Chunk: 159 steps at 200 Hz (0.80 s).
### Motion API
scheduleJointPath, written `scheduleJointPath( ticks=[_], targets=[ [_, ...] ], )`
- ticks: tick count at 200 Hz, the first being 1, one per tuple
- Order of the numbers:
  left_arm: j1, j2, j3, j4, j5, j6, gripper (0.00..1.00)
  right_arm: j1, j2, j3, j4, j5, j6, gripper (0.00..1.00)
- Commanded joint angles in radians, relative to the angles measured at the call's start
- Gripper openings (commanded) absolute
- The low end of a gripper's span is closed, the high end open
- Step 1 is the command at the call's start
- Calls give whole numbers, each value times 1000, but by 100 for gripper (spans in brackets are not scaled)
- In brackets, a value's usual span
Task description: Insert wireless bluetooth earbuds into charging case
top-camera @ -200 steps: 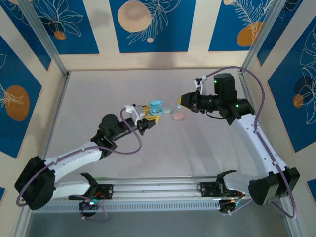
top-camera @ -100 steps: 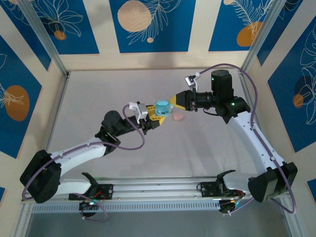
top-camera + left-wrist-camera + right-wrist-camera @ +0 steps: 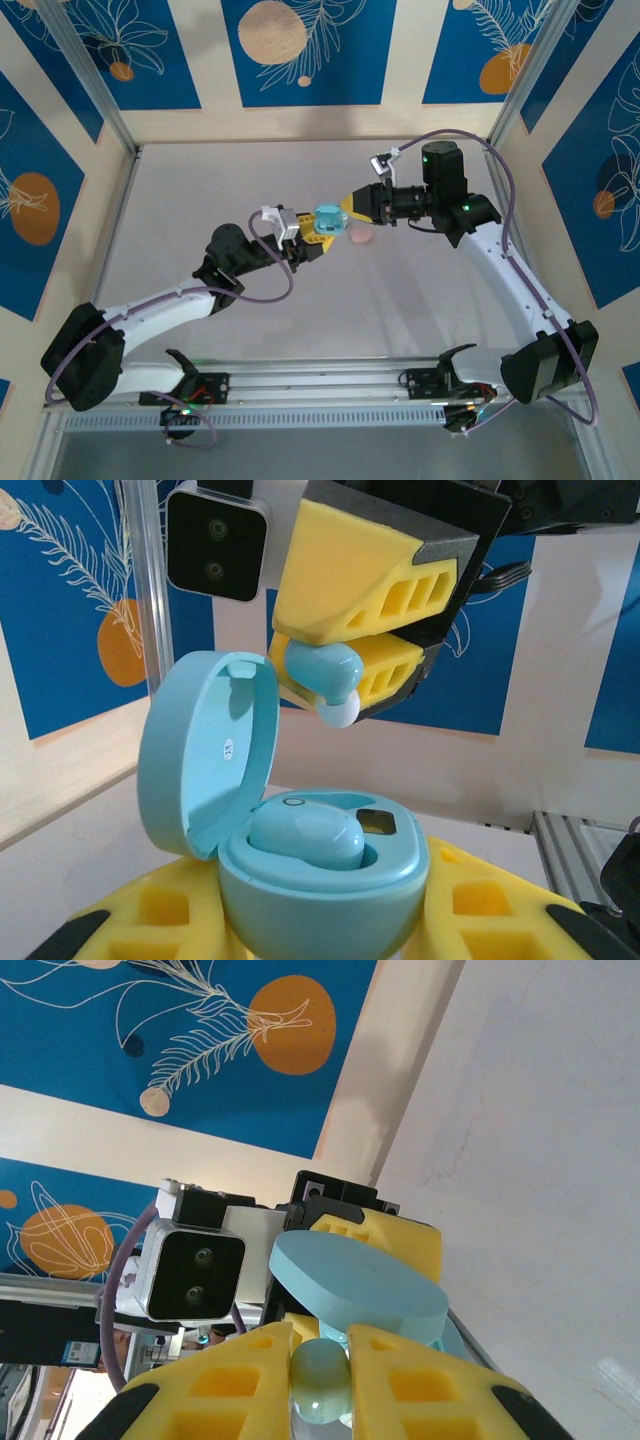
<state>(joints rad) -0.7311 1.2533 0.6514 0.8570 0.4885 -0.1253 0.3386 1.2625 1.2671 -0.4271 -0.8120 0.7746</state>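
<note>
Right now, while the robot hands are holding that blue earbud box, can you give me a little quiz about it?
1. True or false: the blue case in the left hand has its lid open.
2. What does the right hand pinch? A: a blue earbud. B: a spoon. C: nothing.
3. Fill in: ___ earbud already sits inside the case.

Key: 1 true; 2 A; 3 one.
</note>
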Motion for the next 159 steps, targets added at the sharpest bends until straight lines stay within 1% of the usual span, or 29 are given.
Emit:
scheduleJointPath(
  ticks=[1, 39, 70, 128, 159],
  targets=[
    [-6, -4, 33, 64, 4, 2, 27, 18, -3, 3, -46, 3, -14, 21],
    [-7, -12, 25, 50, -9, 12, 27, -12, -63, -6, -18, 67, -1, 20],
    [-6, -17, 22, 45, -27, 16, 26, -29, -85, -14, -6, 53, 5, 20],
    [-6, -15, 30, 60, -25, 10, 26, 28, -41, 2, -43, 19, -38, 21],
    [-7, -19, 33, 62, -17, 6, 26, 50, -19, 5, -49, 34, -52, 21]
  ],
)
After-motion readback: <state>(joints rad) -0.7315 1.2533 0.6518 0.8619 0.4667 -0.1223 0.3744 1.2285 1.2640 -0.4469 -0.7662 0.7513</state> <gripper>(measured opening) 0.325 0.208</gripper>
